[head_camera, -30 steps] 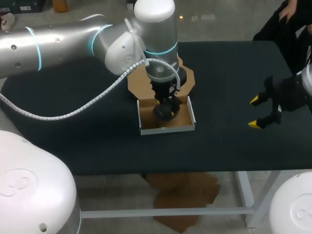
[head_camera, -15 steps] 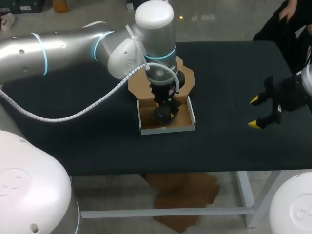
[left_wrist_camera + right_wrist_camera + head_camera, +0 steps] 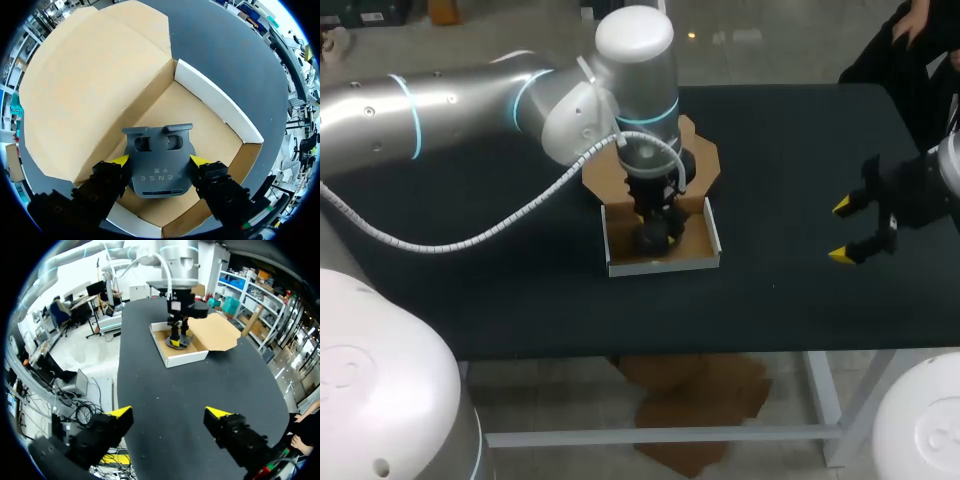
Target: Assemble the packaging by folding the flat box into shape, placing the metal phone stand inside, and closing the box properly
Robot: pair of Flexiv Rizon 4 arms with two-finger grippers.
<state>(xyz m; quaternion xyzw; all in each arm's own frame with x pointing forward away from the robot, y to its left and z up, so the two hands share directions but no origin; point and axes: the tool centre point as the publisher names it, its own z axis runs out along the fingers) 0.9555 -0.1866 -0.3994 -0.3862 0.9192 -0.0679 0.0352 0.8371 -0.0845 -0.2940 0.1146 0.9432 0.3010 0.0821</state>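
Note:
A shallow cardboard box (image 3: 660, 265) with white outer walls stands open at the table's middle, its brown lid flap (image 3: 605, 175) lying flat behind it. My left gripper (image 3: 655, 215) points straight down into the box. In the left wrist view its fingers (image 3: 120, 161) press both sides of the dark grey metal phone stand (image 3: 159, 150), which sits low over the box floor (image 3: 215, 145). The stand (image 3: 653, 238) shows as a dark lump inside the box. My right gripper (image 3: 848, 232) hangs open and empty at the table's right side, far from the box (image 3: 182, 356).
Black tabletop (image 3: 790, 150) runs bare between the box and my right gripper. The left arm and its white cable (image 3: 500, 225) cross over the table's left half. The table's front edge (image 3: 720, 345) lies a little before the box.
The left arm has shifted slightly, its gripper with the stand sinking lower into the box. The right arm has kept still.

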